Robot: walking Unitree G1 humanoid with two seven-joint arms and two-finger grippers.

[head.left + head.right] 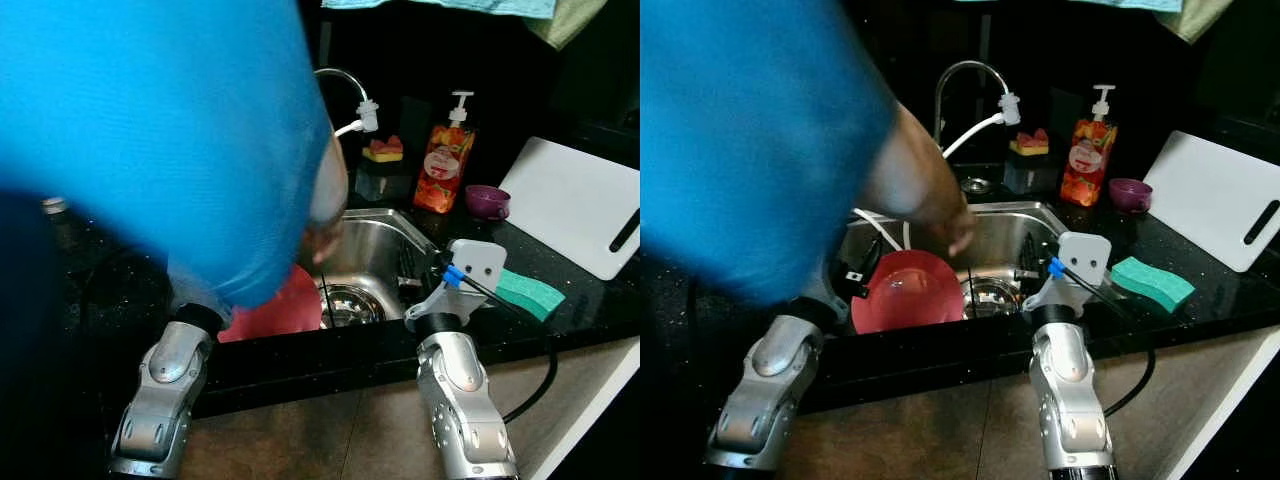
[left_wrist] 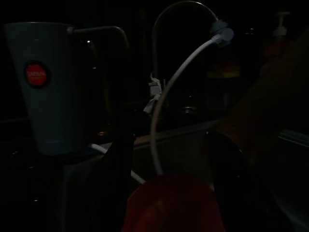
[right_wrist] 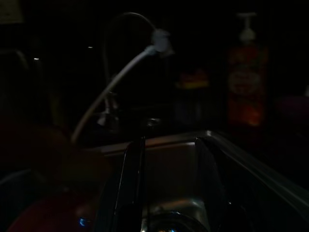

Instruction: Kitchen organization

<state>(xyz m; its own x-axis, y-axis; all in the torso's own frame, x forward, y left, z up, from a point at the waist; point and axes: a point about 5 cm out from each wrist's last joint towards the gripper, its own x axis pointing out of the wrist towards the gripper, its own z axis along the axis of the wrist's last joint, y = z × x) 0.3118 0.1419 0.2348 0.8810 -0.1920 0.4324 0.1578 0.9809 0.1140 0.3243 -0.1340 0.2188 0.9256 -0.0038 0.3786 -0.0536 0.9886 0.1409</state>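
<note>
Closest to the head camera, a person's blue sleeve (image 1: 750, 130) leans in from the robot's left, blurred, and that person's hand (image 1: 958, 228) reaches down over the steel sink (image 1: 1032, 222).

Below the sleeve, the two silver forearms rise from the near counter edge toward the basin. The left gripper (image 2: 169, 193) sits at the sink's left side with its two black fingers spread and empty above a red bowl (image 1: 907, 290); the bowl lies on the bottom of the basin's left part, open face toward the camera. From the dark left wrist view I judge the fingers to be above the bowl, not around its rim.

The right gripper (image 3: 164, 193) points into the basin's right half, its fingers apart with nothing between them, and the drain strainer (image 1: 990, 297) lies just ahead of it. The bowl lies to this gripper's left, so the left arm is plainly the nearer one for any lift, and the person's hand hangs just above the same spot, which I would treat as the thing to avoid.

On the counter right of the sink lies a green sponge (image 1: 1152, 282). Farther back stand the faucet (image 1: 965, 75) with its white hose, an orange soap dispenser (image 1: 1086, 160), a purple cup (image 1: 1129, 194) and a white cutting board (image 1: 1215, 195).
</note>
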